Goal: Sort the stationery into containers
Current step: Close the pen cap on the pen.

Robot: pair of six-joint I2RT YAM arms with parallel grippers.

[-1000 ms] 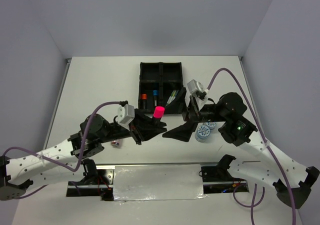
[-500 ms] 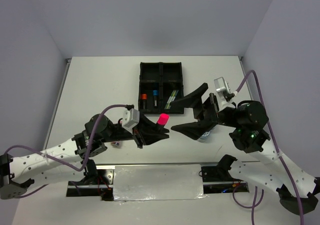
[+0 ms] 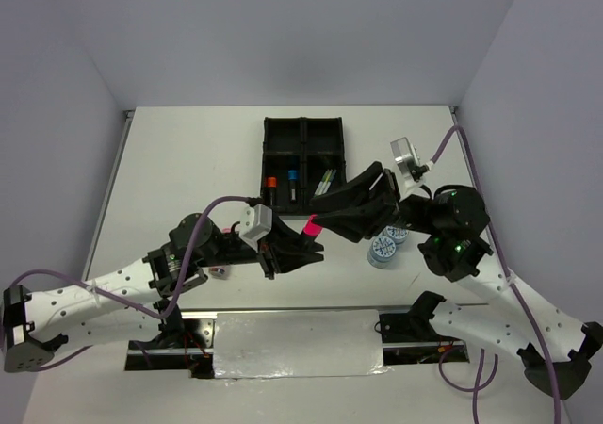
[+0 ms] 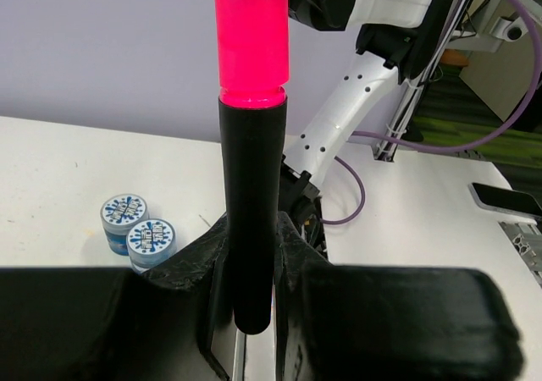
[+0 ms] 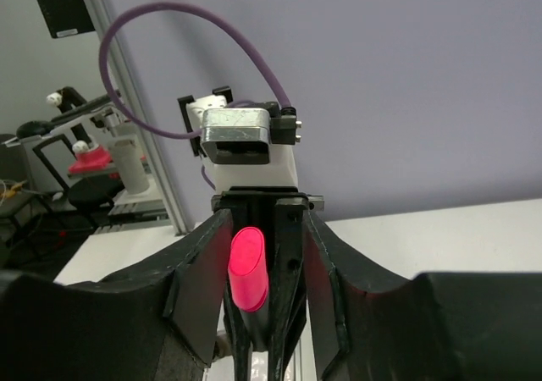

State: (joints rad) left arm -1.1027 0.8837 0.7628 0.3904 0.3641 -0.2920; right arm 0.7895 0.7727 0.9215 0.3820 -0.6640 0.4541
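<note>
top external view shows the left gripper (image 3: 300, 247) clamped on the black body of a pink-capped highlighter (image 3: 307, 230), held in the air over the front of the table (image 3: 188, 160), just short of the black tray (image 3: 267, 160). the right gripper (image 3: 330, 219) faces it from the other side, its jaws apart with the pink cap (image 5: 247, 267) between them. in the right wrist view the cap sits close to one finger with a gap to the other; whether the near finger touches it i cannot tell. two blue-white tubs (image 3: 382, 251) stand side by side on the table under the right arm. in the tray, an orange-capped highlighter (image 3: 271, 185) and a blue-capped highlighter (image 3: 293, 175) fill the near left compartment, and thin pens (image 3: 325, 181) the near right one.
</note>
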